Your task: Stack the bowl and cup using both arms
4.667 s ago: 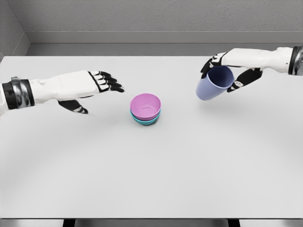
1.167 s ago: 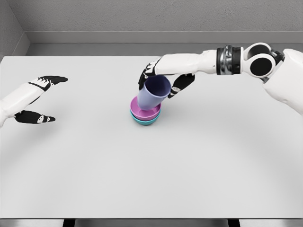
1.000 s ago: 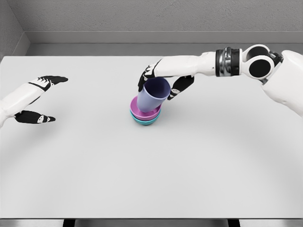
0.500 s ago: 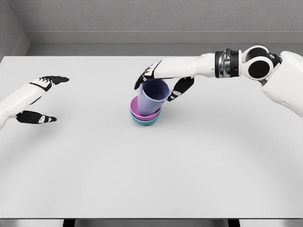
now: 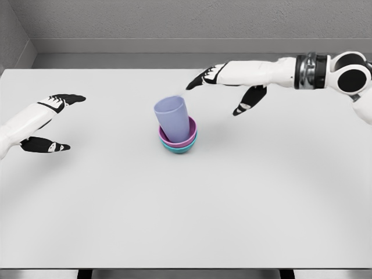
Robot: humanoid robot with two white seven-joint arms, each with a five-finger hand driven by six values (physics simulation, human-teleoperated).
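**Cup released into the stacked bowls**

Standing free now, the lavender cup (image 5: 172, 120) sits inside the pink bowl (image 5: 187, 136), which itself nests in the teal bowl (image 5: 180, 149) near the middle of the white surface (image 5: 186, 203). Half a second ago the right robot hand (image 5: 228, 87) was wrapped over the cup's rim; it has since let go and pulled back up and to the right, so nothing touches the cup. The cup leans a little toward the left, its base down in the pink bowl and its mouth facing up and away from the camera. Judging by this, the stacking looks essentially done, provided the tilted cup settles rather than tipping out.

The right arm reaches in from the right edge, stretched nearly level above the surface, its hand released with fingers extended leftward and the thumb hanging down, well clear of the stack. The left robot hand (image 5: 49, 121) rests far off at the left edge, fingers spread and holding nothing, much as it was a second ago.
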